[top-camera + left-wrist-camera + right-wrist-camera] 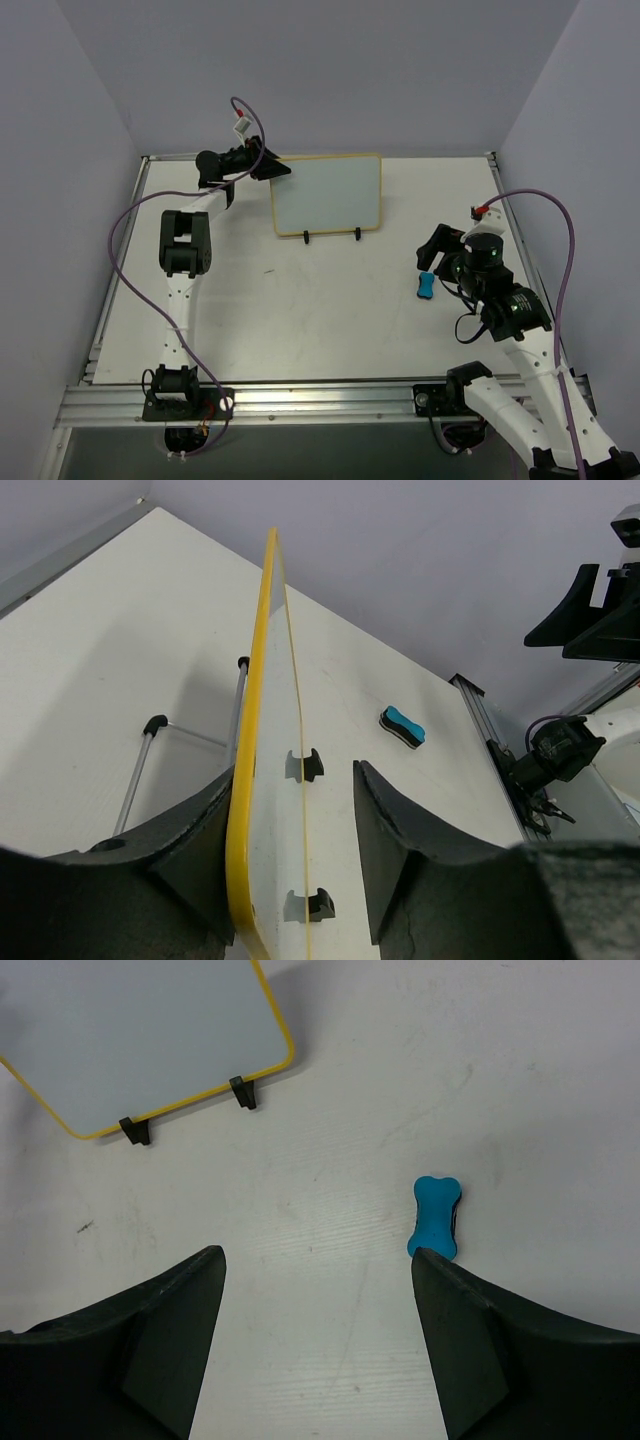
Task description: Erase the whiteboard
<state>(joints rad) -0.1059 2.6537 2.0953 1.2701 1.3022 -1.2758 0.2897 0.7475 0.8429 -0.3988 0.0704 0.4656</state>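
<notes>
- At the far left of the table (300, 310), the left gripper (298, 780) reaches in to the left edge of the whiteboard (328, 195). Its jaws are spread on either side of that edge: one finger (190, 850) lies right against the yellow frame at the back, and the other stands clear of the white face, so nothing is pinched.
- Near the table's far edge, about midway along it, the whiteboard stands tilted back on a thin metal stand (140, 765). Two small black clips (305, 238) hold its lower rim. Its face shows no writing.
- Toward the right edge of the table, well apart from the board, a small blue eraser (425, 287) lies flat on the surface.
- Above that spot, the right gripper (315, 1260) hangs over the table with its jaws spread wide and bare tabletop between them. In the right wrist view the eraser lies just beside the tip of one finger (460, 1330), outside the gap.
</notes>
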